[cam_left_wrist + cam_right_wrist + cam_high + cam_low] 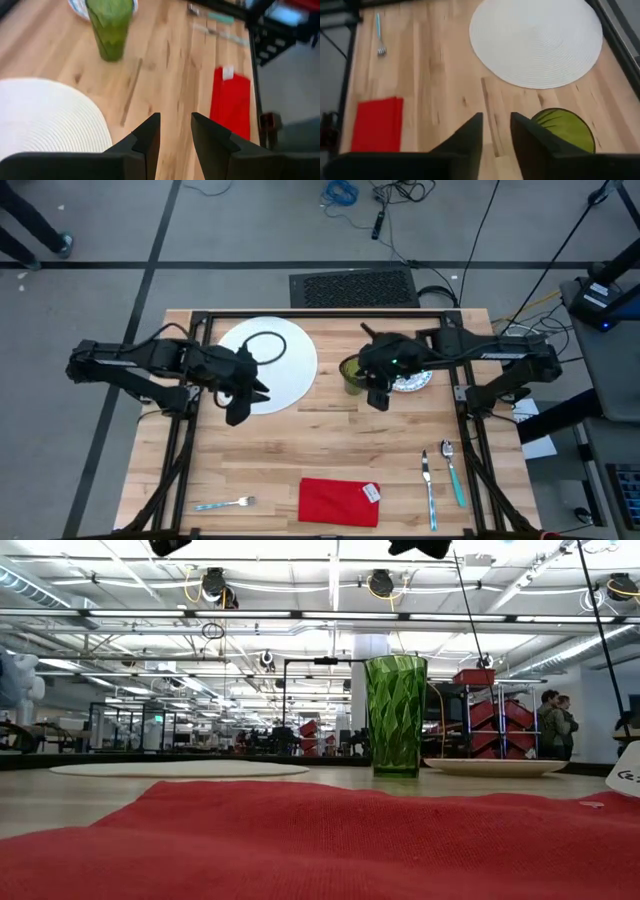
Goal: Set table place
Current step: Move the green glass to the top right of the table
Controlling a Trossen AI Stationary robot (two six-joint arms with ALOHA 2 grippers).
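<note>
Light-wood counter [300, 450] seen from above: white round mat [283, 360] under the left gripper [240, 405]; right gripper [378, 392] above green cup [352, 372] and small plate [413, 382]. Napkin [338, 501], fork [225, 503], knife [428, 485], spoon [453, 470] along the near edge. Both wrist views show jaws slightly apart, empty.

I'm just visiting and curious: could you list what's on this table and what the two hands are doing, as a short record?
big white round mat: far left of table
green cup: upright, right of it
small plate: beside cup
red napkin: near edge
fork: near left
knife and spoon: near right
left hand: empty, above the mat's edge
right hand: empty, above cup
</note>
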